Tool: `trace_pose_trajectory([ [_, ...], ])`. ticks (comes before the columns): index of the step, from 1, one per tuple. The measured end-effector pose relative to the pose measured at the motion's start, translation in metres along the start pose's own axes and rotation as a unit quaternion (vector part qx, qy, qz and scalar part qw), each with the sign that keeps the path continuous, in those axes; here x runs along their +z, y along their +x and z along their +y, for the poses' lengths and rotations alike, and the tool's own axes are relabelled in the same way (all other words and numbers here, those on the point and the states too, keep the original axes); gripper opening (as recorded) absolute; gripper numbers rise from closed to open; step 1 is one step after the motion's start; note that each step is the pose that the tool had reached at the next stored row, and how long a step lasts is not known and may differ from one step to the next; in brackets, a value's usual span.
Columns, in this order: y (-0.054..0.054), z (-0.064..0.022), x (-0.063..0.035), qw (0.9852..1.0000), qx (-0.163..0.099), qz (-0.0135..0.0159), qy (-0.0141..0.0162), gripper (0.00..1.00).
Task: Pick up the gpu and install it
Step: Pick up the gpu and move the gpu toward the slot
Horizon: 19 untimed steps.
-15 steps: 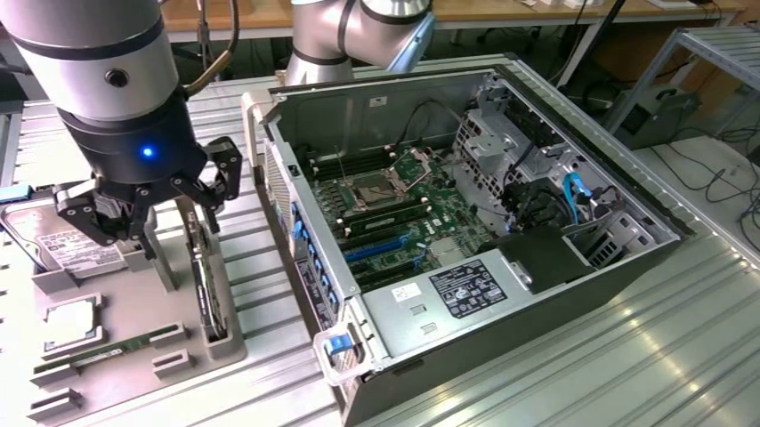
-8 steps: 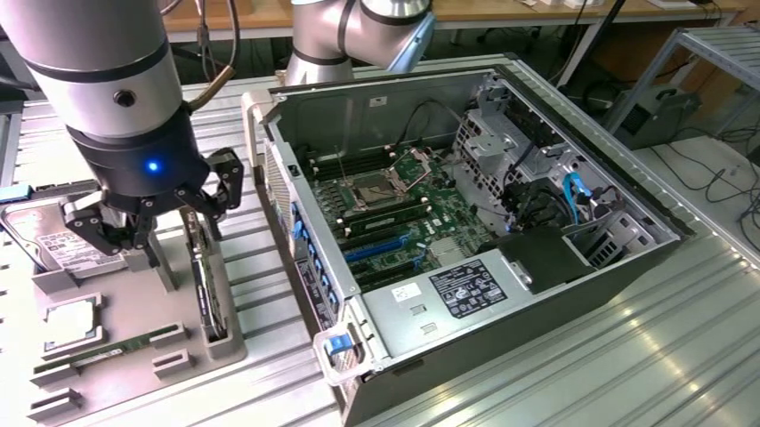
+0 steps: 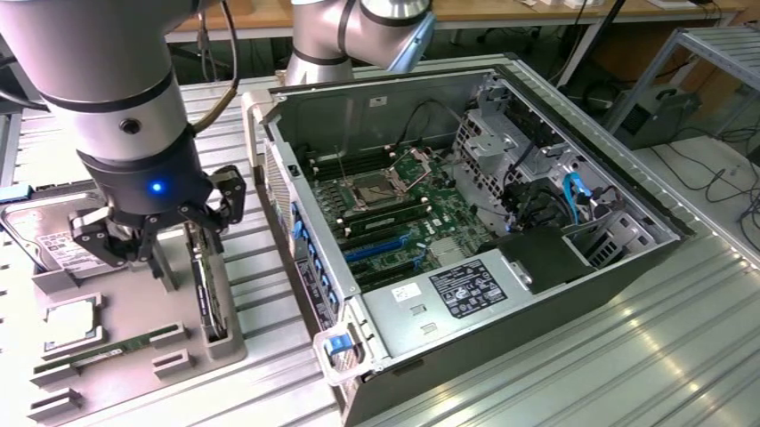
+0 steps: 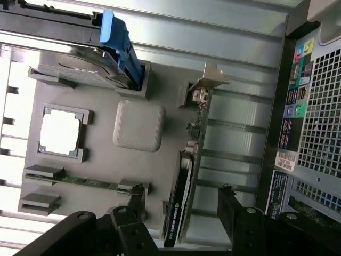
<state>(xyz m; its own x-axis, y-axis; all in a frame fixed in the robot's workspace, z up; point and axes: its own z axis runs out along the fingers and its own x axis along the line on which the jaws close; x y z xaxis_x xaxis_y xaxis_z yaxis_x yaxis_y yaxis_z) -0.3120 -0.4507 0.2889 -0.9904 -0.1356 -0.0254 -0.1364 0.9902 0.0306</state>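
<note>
Hovering above fixture tray with end effector released, jaws flanking gpu, nothing gripped. Leaving gpu standing on edge in its tray slot: pickup not yet done. Awaiting installation: open computer case lying at 3 o'clock of tray, exterior view.

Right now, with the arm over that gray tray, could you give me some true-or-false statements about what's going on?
1. The gripper is open, with a finger on either side of the gpu. True.
2. The gpu already sits inside the computer case. False: it stands on edge in the gray tray beside the case.
3. The computer case is open, its inside showing. True.
4. The gripper holds the hard drive. False: the hard drive lies in the tray, apart from the gripper.
</note>
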Motion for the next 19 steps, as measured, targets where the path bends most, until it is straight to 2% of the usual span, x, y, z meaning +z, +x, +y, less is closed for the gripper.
trace_pose_trajectory([
  [3, 0.000, -0.0002, 0.0058, 0.9998, 0.020, -0.0006, 0.0005, 0.66],
  [6, 0.000, -0.0006, 0.0111, 0.9996, 0.029, -0.0009, 0.0007, 0.66],
  [19, 0.002, -0.0064, 0.0367, 0.9994, 0.034, -0.0005, 0.0008, 0.66],
])
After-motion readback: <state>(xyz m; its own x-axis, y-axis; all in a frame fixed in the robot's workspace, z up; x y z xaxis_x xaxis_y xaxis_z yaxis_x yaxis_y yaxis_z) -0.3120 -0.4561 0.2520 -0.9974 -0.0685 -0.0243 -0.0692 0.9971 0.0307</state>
